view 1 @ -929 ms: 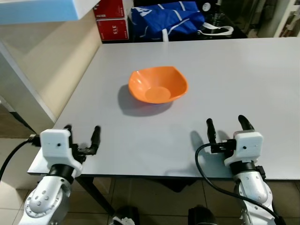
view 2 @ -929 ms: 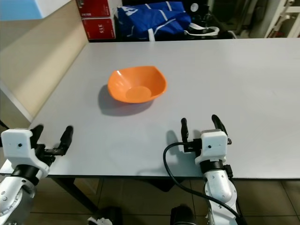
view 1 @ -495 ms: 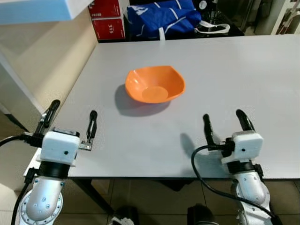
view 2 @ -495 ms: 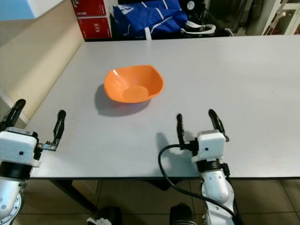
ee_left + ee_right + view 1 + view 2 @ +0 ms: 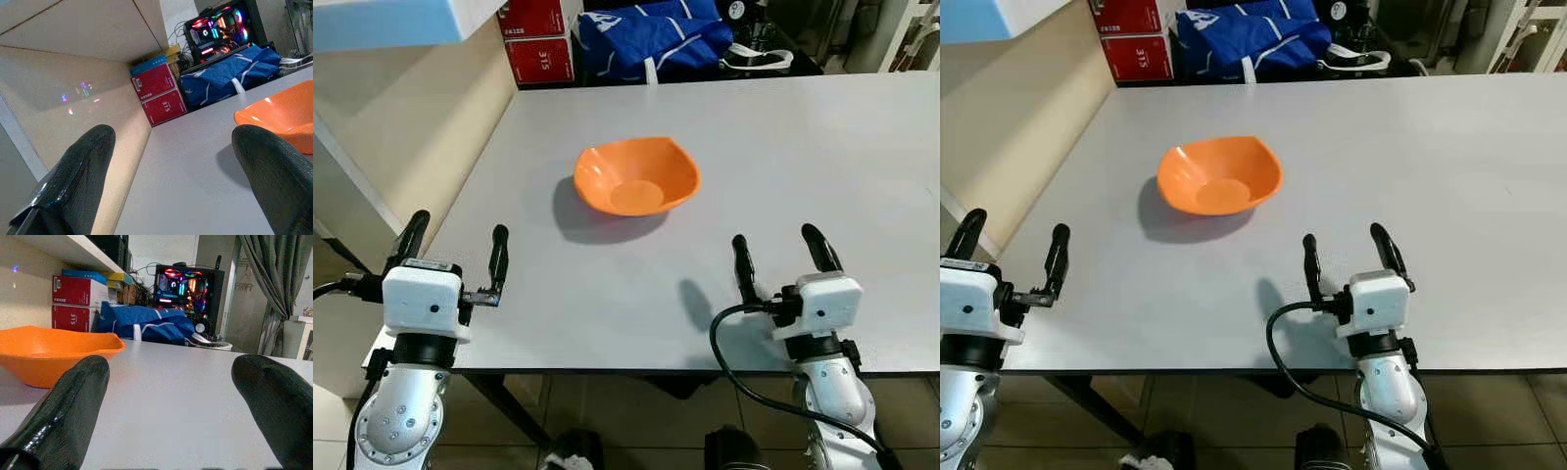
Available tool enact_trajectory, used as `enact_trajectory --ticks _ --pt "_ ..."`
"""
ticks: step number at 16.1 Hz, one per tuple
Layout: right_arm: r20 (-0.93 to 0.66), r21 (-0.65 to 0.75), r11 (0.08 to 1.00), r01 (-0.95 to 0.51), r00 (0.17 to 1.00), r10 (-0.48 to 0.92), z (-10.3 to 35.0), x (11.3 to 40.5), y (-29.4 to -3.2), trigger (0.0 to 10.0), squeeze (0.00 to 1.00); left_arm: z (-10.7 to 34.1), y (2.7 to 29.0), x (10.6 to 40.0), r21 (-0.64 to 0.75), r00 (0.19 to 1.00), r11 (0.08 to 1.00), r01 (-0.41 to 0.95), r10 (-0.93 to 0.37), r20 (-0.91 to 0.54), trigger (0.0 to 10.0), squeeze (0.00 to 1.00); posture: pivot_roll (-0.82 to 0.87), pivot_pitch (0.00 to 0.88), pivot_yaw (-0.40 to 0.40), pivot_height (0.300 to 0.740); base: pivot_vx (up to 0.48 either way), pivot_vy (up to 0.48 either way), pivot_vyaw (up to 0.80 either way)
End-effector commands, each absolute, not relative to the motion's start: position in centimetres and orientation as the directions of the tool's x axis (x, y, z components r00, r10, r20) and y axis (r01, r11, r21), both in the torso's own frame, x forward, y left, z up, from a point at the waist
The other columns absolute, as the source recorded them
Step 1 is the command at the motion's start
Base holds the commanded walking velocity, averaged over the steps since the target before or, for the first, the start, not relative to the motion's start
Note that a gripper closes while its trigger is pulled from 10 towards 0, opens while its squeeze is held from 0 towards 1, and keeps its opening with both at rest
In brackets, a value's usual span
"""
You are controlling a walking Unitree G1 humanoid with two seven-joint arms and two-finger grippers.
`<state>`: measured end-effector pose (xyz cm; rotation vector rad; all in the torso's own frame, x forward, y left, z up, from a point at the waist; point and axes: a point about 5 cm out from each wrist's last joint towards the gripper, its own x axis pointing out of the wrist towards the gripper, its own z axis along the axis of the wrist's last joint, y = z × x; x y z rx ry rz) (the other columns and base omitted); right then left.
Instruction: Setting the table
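1. Desk (image 5: 822,147): one grey desk carries the work items. Its near edge runs just in front of the robot.
2. Orange bowl (image 5: 638,176): one bowl, upright and empty, rests on the desk left of centre. It stands well apart from both pincers and casts a shadow toward the near left.
3. Left pincer (image 5: 455,245): one unit, positioned at the near left corner of the desk. Its two black fingers (image 5: 73,186) are spread wide and hold nothing. The outer finger sits beyond the desk's left edge; the inner finger sits over the desk surface.
4. Right pincer (image 5: 778,252): one unit, positioned over the near edge of the desk, right of the bowl. Its two black fingers (image 5: 68,411) are spread wide and hold nothing. A black cable (image 5: 729,343) loops from its white housing down past the desk edge.
5. Background items beyond the far edge of the desk:
   - Two red boxes (image 5: 540,44), stacked one on the other.
   - One blue bag (image 5: 656,34) with white straps, beside the boxes.
   - One lit computer case (image 5: 183,286), seen in the right wrist view behind the bag.
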<state>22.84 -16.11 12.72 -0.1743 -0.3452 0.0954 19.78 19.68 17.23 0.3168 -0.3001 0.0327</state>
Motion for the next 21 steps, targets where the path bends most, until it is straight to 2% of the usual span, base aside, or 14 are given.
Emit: enact_trajectory --ticks 1,6,11,14,21 --pt "0.347 -0.196 0.978 -0.069 0.928 0.135 13.0 23.0 -15.9 10.0 0.00 17.3 19.5 19.9 0.298 0.958 0.953 -0.055 -0.034 0.286 10.0 0.00 -0.11 0.000 0.116 0.666 0.000 0.000 0.00" --pt "0.348 -0.209 0.974 -0.090 0.924 0.160 13.1 23.0 -15.9 10.0 0.00 17.5 19.6 19.8 0.262 0.962 0.963 -0.058 -0.016 0.272 10.0 0.00 -0.09 0.000 0.102 0.666 0.000 0.052 0.00" --pt "0.335 -0.220 0.971 -0.089 0.929 0.161 13.0 22.6 -15.6 10.0 0.00 17.7 19.4 20.1 0.231 0.965 0.972 -0.036 -0.027 0.262 10.0 0.00 -0.10 0.000 0.101 0.666 0.000 0.461 0.00" --pt "0.313 -0.227 0.970 -0.089 0.936 0.160 12.7 22.5 -15.6 10.0 0.00 17.8 19.2 20.3 0.218 0.966 0.976 -0.029 -0.029 0.257 10.0 0.00 -0.10 0.000 0.102 0.666 0.000 0.461 -0.69" --pt "0.314 -0.229 0.968 -0.102 0.933 0.173 12.8 22.1 -15.4 10.0 0.00 17.6 19.2 21.4 0.123 0.981 0.992 -0.015 -0.009 0.193 10.0 0.00 -0.10 0.000 0.099 0.666 0.000 0.473 0.00"
